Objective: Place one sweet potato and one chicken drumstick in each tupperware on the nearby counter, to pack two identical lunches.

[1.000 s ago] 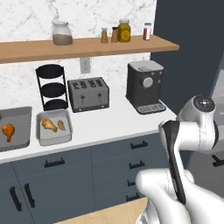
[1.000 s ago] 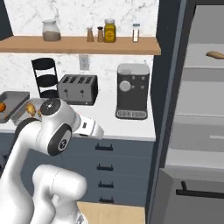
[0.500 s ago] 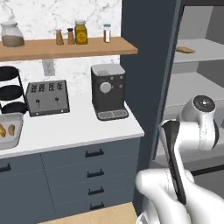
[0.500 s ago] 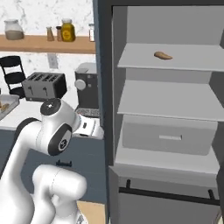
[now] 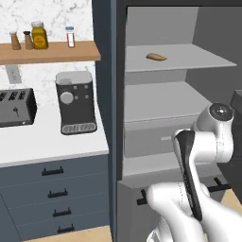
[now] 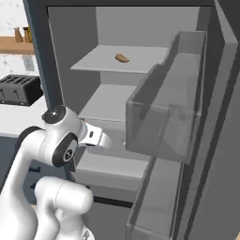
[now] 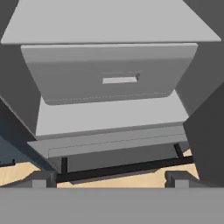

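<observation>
My gripper (image 7: 109, 181) is spread wide and empty before the open fridge, and the sweet potato (image 5: 156, 57) on the upper shelf (image 5: 189, 59) looks firm, light and a little rollable, so I would pinch across its thick middle.

No text, label, brand, number or sign can be read in any of the views; the jars (image 5: 39, 35) on the wooden shelf (image 5: 52, 51) are shown too small and blurred for any lettering to be made out. The coffee machine (image 5: 75, 102) and the toaster (image 5: 15, 107) are shown with plain faces; no marking can be told on the fridge drawer (image 7: 109, 72).
</observation>
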Tool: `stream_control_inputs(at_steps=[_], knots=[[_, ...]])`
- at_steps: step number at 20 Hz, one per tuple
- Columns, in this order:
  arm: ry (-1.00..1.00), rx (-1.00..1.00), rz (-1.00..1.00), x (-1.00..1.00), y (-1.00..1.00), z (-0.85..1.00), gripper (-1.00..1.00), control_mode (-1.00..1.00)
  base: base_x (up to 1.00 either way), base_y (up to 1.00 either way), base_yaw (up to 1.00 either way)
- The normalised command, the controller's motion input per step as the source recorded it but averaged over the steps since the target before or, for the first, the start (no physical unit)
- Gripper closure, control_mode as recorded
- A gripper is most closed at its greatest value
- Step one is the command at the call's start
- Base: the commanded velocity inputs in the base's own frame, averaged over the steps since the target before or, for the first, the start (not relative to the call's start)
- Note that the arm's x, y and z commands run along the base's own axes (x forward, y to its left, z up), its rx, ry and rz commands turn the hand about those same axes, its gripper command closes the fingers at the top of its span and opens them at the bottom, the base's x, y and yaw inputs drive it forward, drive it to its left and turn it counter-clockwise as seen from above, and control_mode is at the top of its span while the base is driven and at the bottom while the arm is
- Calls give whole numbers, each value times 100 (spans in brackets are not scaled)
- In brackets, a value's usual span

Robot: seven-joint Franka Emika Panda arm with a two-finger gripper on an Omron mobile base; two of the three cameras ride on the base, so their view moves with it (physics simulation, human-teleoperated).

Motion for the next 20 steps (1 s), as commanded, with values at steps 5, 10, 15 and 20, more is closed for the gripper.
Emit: stream_control_inputs(at_steps=[5,10,15,20], knots=[[0,0,0,0,0,0,-100,100,22,-25,1],[-1,0,0,24,0,0,-100,-100,6,0,0],[-16,0,1,38,0,27,-100,-100,0,0,0],[-37,2,7,55,4,86,-100,-100,0,0,0]])
